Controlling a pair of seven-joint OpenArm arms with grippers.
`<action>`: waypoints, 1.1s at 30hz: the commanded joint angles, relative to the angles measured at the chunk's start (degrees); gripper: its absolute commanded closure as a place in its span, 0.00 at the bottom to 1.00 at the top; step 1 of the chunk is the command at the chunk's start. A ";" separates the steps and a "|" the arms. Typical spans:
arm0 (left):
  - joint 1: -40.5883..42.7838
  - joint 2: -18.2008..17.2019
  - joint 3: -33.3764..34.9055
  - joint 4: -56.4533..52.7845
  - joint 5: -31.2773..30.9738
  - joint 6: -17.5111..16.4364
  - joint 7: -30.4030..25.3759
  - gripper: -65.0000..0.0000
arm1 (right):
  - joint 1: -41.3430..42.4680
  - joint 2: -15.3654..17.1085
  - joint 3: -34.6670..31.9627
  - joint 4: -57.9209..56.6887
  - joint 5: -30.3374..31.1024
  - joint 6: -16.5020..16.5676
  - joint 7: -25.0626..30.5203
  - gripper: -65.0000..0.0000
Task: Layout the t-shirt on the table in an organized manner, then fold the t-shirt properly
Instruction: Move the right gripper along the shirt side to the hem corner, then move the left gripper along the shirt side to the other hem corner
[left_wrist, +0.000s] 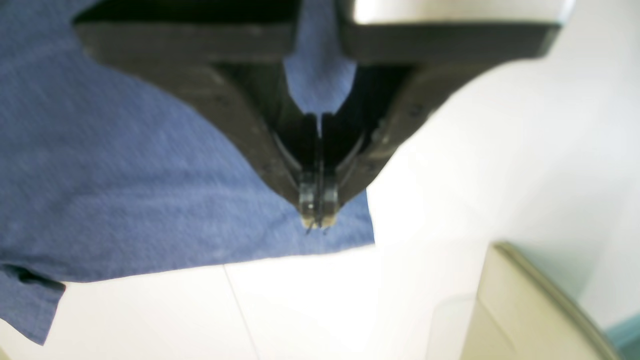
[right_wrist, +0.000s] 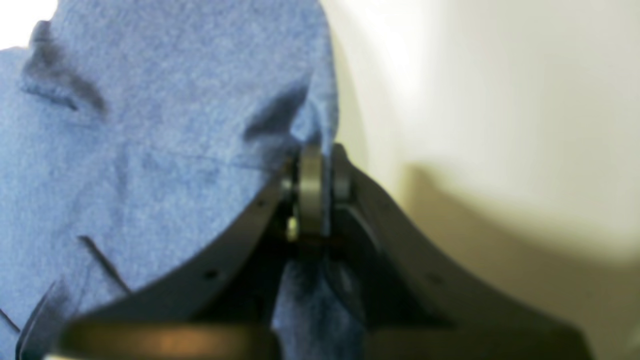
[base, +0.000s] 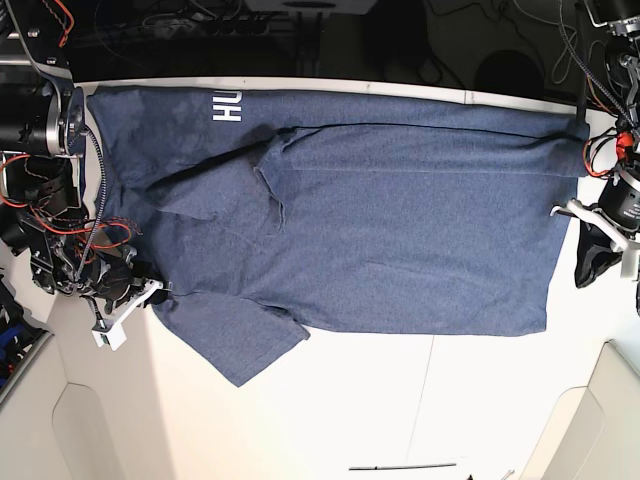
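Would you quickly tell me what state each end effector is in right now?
Left end effector: closed and empty, raised above the table near the t-shirt's corner.
Right end effector: closed, pinching the t-shirt's edge.

The t-shirt (base: 400, 240) lies spread across the table (base: 430, 400), covering most of its far half and reaching the far edge. Its hem runs along the table's right side, and its shoulders lie toward the left side. One sleeve (base: 235, 345) sticks out toward the near edge (on the left part of the table). Lettering (base: 228, 105) sits near the far left corner. A raised corner panel (base: 610, 420) stands at the near right corner.
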 joint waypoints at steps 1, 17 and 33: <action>-1.64 -1.01 -0.35 -0.07 0.04 0.09 -1.55 1.00 | 1.38 0.37 0.04 0.44 -0.70 -0.07 -0.63 1.00; -38.42 -8.50 2.80 -62.84 -10.99 6.16 -1.60 0.74 | 1.40 0.33 0.04 0.44 -0.85 -0.02 -0.63 1.00; -44.09 -3.41 2.80 -73.64 -13.18 5.75 -1.51 0.74 | 1.38 0.33 0.04 0.59 0.68 0.00 -0.66 1.00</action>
